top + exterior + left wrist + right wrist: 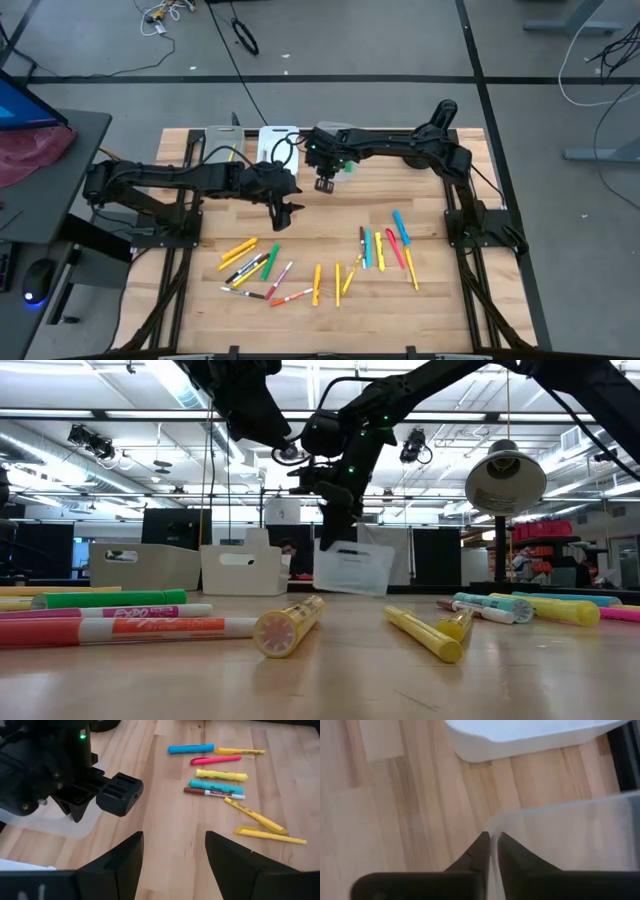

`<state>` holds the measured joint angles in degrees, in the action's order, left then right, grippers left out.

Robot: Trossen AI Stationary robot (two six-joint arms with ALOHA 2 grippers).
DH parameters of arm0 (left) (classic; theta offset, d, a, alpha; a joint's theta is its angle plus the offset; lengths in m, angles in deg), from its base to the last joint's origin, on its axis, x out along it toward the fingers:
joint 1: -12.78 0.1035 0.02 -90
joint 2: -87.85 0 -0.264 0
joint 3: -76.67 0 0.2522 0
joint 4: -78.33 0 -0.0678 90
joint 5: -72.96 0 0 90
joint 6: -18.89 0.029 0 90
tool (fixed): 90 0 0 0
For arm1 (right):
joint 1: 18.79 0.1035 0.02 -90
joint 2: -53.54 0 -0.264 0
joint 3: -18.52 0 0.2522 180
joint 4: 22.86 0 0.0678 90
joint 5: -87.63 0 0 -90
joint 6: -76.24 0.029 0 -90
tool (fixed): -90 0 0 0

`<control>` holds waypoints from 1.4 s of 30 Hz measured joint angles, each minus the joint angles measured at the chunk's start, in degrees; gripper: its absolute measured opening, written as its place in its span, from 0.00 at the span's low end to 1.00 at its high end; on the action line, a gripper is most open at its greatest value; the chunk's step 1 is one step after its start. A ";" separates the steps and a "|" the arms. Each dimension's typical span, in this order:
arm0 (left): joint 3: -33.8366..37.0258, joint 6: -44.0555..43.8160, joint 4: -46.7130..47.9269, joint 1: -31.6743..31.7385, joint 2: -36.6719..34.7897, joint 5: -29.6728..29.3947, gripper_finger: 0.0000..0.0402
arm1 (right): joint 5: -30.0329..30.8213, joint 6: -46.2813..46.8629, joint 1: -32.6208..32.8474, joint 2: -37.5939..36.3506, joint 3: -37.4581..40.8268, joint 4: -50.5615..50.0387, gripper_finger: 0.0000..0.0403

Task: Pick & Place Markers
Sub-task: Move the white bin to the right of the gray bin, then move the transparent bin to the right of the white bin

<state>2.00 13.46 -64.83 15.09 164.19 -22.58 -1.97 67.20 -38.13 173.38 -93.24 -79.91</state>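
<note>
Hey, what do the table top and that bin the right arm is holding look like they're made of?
Table top: looks like wood, pale butcher-block planks with visible grain and a smooth, faintly glossy finish. Bin: seemingly thin clear plastic; the room shows through its wall in the low view, and the right pincer pinches its see-through edge.

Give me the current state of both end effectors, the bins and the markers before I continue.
right end effector: shut on the clear bin's wall
left end effector: open, empty, above the table
clear bin: tilted, held by the right end effector
white bin: upright at the table's far side
markers: lying loose on the table, none held
</note>
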 joint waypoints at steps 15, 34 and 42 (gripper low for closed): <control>0.02 -9.02 4.64 -7.16 -5.62 -8.40 0.55 | 0.27 1.07 2.43 -10.08 -0.09 1.11 0.44; 3.33 -63.24 31.03 -42.66 -5.16 -21.10 0.55 | 0.12 12.14 32.39 -37.73 48.64 48.04 0.36; 14.83 -89.04 26.39 -52.57 -3.96 -5.51 0.54 | 1.06 18.97 34.01 -37.64 57.74 63.72 0.34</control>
<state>16.83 -75.58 -38.44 -37.48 160.23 -28.09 -0.91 86.17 -4.12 135.74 -35.50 -16.18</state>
